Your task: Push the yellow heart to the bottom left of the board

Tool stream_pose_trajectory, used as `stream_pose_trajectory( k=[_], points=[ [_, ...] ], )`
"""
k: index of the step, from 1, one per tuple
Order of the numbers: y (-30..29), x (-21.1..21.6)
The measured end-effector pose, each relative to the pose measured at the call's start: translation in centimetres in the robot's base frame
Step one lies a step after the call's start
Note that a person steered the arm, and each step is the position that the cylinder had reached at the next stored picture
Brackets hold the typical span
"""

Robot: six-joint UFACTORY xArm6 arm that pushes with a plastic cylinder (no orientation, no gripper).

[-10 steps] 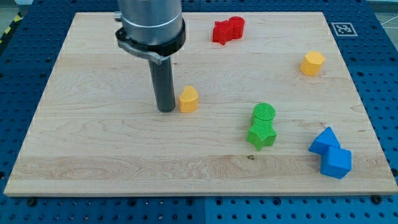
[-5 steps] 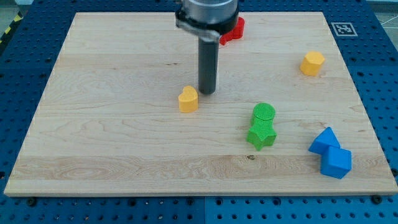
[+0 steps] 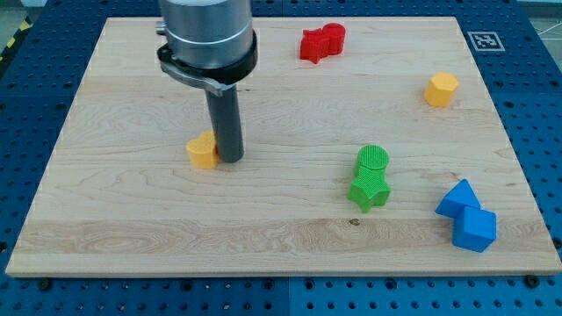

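The yellow heart (image 3: 203, 151) lies on the wooden board (image 3: 132, 211), left of centre. My tip (image 3: 232, 159) stands right against the heart's right side, touching it. The rod rises from there to the arm's grey body at the view's top.
A yellow hexagon block (image 3: 442, 89) sits at the upper right. Red blocks (image 3: 322, 42) lie near the top edge. A green cylinder (image 3: 373, 160) and a green star (image 3: 370, 189) sit right of centre. Two blue blocks (image 3: 468, 216) lie at the lower right.
My tip went from the heart's left side around to its upper right, then came down and left, pushing the heart leftward and slightly down.
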State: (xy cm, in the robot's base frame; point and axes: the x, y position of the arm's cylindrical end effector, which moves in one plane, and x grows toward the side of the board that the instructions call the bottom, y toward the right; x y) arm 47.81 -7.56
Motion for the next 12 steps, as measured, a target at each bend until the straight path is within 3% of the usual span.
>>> stream_pose_trajectory(
  k=[4, 7, 8, 12],
  points=[
    [-5.5, 0.2],
    [-4.1, -0.2],
    [-4.4, -3.5],
    [-9.8, -1.0]
  ],
)
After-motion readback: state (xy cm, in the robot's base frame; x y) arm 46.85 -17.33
